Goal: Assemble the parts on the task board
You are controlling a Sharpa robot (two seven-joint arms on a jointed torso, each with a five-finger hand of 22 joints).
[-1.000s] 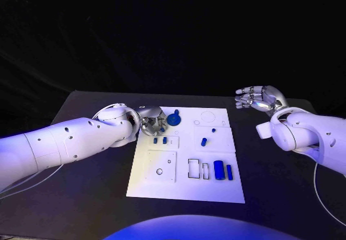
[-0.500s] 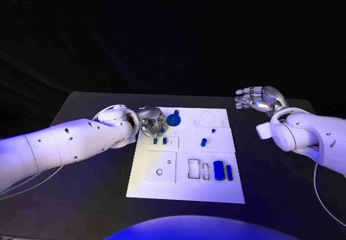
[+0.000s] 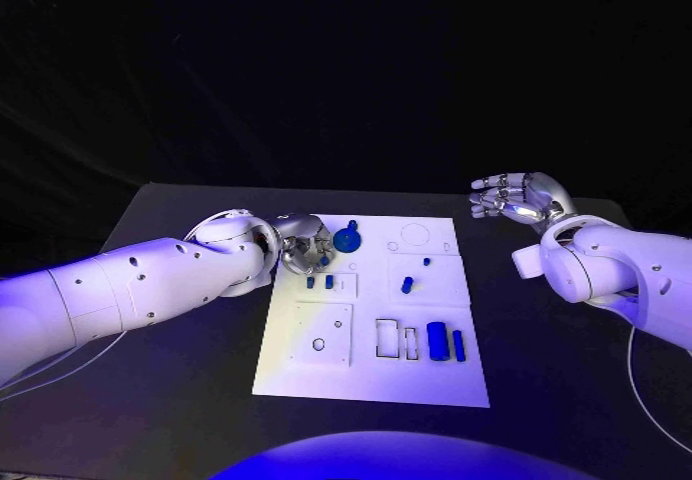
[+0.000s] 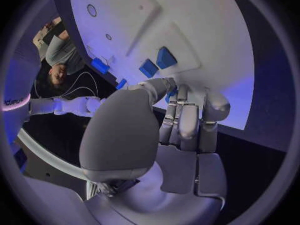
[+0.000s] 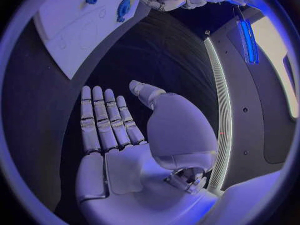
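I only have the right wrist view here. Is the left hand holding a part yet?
Observer: Cannot tell. In the left wrist view the left hand has its fingers curled in at the task board's edge, and a bit of blue shows between them.
Operator: What lies next to it?
Observer: Two small blue pieces on the board, just beyond the fingers.
Operator: Anything at the board's near end?
Observer: In the head view, two long blue parts lie beside rectangular slots.
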